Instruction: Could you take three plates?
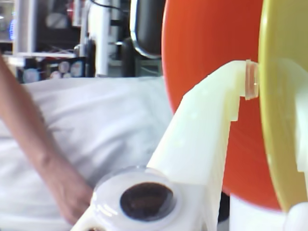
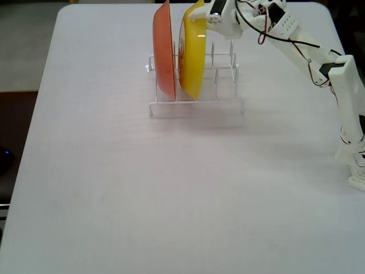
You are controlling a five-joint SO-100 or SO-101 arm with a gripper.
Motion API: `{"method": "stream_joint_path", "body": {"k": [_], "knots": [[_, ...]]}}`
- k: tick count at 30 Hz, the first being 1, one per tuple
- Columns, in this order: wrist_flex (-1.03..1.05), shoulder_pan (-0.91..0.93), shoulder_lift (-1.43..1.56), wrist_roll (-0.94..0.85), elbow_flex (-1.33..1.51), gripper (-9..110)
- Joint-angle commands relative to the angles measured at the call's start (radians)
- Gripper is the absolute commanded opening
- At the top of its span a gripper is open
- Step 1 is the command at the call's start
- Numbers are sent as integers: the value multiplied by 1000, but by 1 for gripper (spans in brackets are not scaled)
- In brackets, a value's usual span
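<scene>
Yellow plate: we see the yellow plate [image 2: 193, 54] standing on edge in the white wire rack [image 2: 225, 103], in the second slot from the left in the fixed view, leaning a little at the top.
Orange plate: the orange plate [image 2: 165, 51] stands upright in the slot just to its left, close beside it but apart; it is not one we want.
Other plates: we find no blue or cream plate in either view, so only the yellow and orange ones are left in the rack.
Gripper: the gripper [image 2: 206, 19] sits at the yellow plate's top rim; in the wrist view one white finger [image 1: 219, 103] lies on the side facing the orange plate and the yellow plate [image 1: 281, 103] fills the gap, so we judge the jaws clamped on that rim.
Why so: upright plates offer only the rim, so we take it from the side.
Hand: a bare forearm and hand [image 1: 67, 190] is off the white table [image 2: 142, 188] at the wrist view's left.
Next: we judge a straight lift is needed, clear of the wires and the orange plate.
</scene>
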Motion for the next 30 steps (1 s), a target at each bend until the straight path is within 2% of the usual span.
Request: {"method": "stream_joint_path", "body": {"k": [1, 16, 24, 30], "knots": [[23, 8, 324, 18, 103, -1], [-49, -100, 930, -61, 503, -1], [-161, -318, 1252, 77, 781, -1], [-321, -560, 1295, 207, 882, -1]]}}
